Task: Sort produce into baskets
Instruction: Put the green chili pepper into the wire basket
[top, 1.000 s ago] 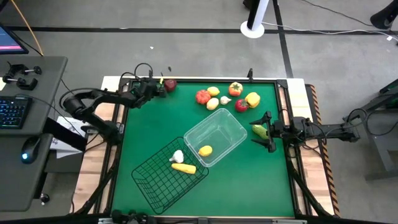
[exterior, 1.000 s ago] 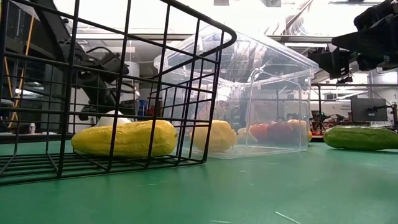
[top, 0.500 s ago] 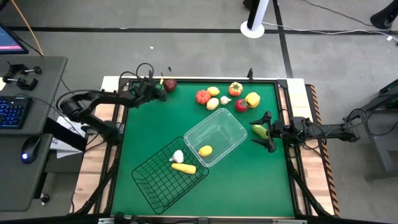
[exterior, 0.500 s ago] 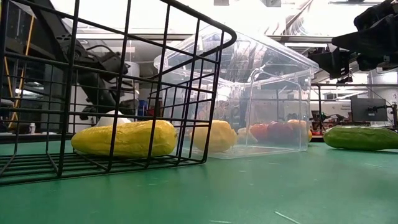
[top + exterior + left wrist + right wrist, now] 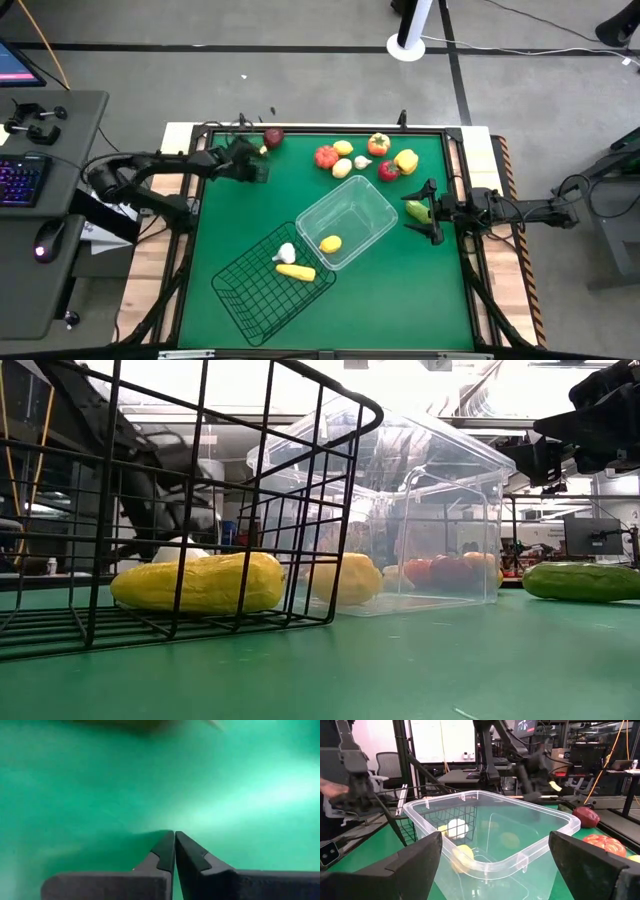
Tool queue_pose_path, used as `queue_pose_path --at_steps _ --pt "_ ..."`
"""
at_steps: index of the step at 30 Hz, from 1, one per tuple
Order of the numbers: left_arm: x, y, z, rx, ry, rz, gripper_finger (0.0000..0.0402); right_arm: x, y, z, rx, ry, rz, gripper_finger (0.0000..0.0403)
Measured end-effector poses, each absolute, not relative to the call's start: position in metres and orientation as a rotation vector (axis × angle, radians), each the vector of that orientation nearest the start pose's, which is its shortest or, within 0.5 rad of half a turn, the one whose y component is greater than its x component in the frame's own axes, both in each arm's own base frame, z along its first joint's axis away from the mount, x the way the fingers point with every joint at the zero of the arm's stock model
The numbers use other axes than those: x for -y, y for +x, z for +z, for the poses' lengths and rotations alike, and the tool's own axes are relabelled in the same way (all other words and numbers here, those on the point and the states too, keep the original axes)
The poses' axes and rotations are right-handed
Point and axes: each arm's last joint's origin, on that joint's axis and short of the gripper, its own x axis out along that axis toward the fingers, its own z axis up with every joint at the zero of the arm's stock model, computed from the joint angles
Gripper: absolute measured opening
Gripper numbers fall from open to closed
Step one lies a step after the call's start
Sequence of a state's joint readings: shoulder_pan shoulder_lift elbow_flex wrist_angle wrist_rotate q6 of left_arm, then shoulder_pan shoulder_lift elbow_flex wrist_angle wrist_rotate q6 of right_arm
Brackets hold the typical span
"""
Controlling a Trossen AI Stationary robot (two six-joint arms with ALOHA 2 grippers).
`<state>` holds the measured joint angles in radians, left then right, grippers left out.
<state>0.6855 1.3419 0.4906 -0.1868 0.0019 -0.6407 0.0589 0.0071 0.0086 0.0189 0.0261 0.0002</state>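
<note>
My left gripper [image 5: 257, 171] is shut and empty over bare green mat [image 5: 100, 780], near the far left corner, tipped downward. A dark red fruit [image 5: 273, 137] lies just beyond it at the far edge. Several red, yellow, orange and white pieces of produce [image 5: 362, 158] lie on the mat at the far middle. The clear plastic basket [image 5: 372, 207] holds a yellow fruit [image 5: 330, 242]. The black wire basket [image 5: 250, 290] holds a white piece [image 5: 286, 250] and a long yellow piece [image 5: 295, 269]. My right gripper [image 5: 432, 212] waits open and level at the right edge, above a green cucumber [image 5: 580, 580].
The two baskets stand side by side, slantwise across the mat's middle. There is bare mat left of the clear basket and along the near right. A raised frame [image 5: 300, 127] edges the table. A desk with keyboard and mouse [image 5: 45, 245] stands left of the table.
My left gripper has drawn back from the dark red fruit at the far edge toward the table's near edge and has tipped further downward, staying shut and empty. The fruit lies where it was.
</note>
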Motion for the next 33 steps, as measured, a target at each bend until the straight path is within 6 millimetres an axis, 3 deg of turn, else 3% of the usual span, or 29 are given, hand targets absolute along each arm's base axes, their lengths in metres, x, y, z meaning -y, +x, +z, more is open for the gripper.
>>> queue_pose_path --at_steps 4,8,13,20,28,33 --pt "-0.137 0.167 0.167 -0.523 -0.810 1.025 0.0000 -0.005 0.097 0.168 0.020 0.001 0.033 0.0360" --pt "-0.146 0.154 0.179 -0.445 -0.681 1.192 0.0000 -0.005 0.097 0.168 0.020 0.001 0.033 0.0360" --pt "-0.169 0.145 0.165 -0.486 -0.677 1.245 0.0000 -0.005 0.097 0.168 0.020 0.001 0.033 0.0360" --pt "-0.198 0.155 0.136 -0.431 -0.693 1.220 0.0000 -0.005 0.097 0.168 0.020 0.001 0.033 0.0360" --pt "-0.205 0.161 0.122 -0.508 -0.624 1.193 0.0000 -0.005 0.097 0.168 0.020 0.001 0.033 0.0360" --pt "-0.194 0.160 0.127 -0.558 -0.715 1.057 0.0000 -0.005 0.097 0.168 0.020 0.001 0.033 0.0360"
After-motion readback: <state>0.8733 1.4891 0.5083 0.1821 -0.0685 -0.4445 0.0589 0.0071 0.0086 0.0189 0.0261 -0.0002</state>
